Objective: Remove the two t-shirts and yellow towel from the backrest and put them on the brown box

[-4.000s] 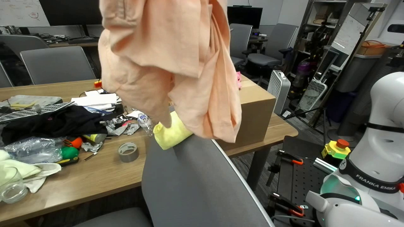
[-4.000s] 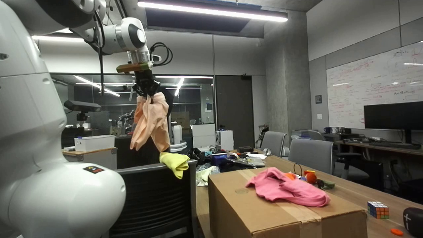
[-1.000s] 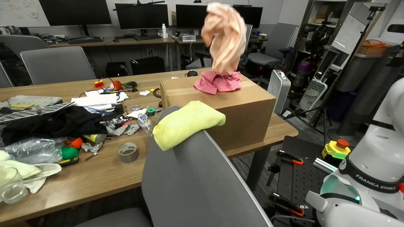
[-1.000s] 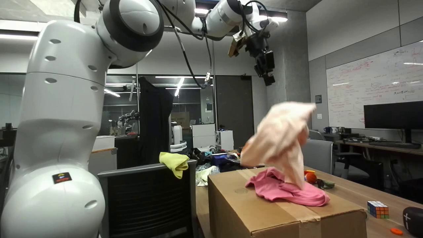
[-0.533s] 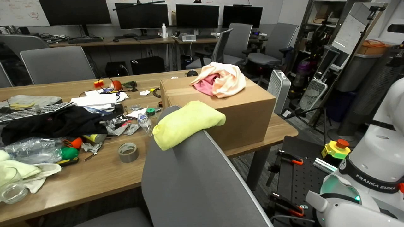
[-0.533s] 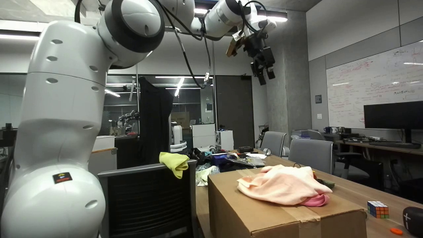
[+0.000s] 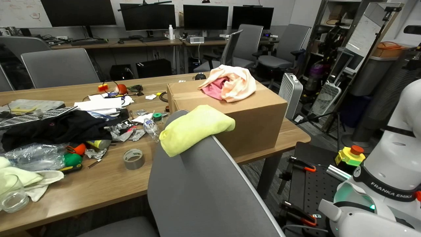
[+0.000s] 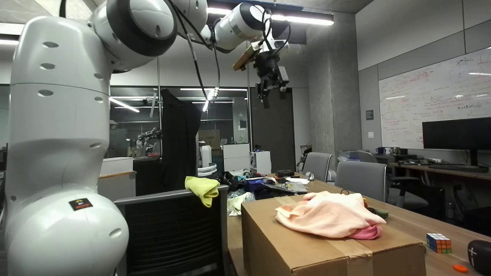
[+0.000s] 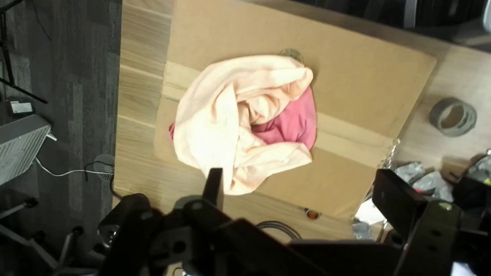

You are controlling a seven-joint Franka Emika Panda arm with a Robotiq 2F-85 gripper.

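Logged gripper (image 9: 299, 177) high above brown box (image 8: 303, 245), with fingers (image 9: 213, 188) spread wide apart in wrist view and well clear of the cloth below. Found peach t-shirt (image 8: 330, 214) crumpled on box top, lying over pink t-shirt (image 8: 366, 232) and covering much of it; in wrist view, saw pink fabric within a curl of the peach, plus a small bit at the opposite edge. Located yellow towel (image 7: 195, 130) on chair backrest (image 7: 210, 184) in both exterior views, folded over the top edge near one corner; in an exterior view, noted a gap between towel and box, and one end hanging down over the black ribbed side. Recorded box as standing on wooden table (image 7: 108, 182), with roll of grey tape (image 7: 134, 164) lying flat on the wood near the backrest. Marked Rubik's cube (image 8: 439, 243), also on the table, near the box. Noted arm (image 8: 57, 115) bent and extended high above chair level
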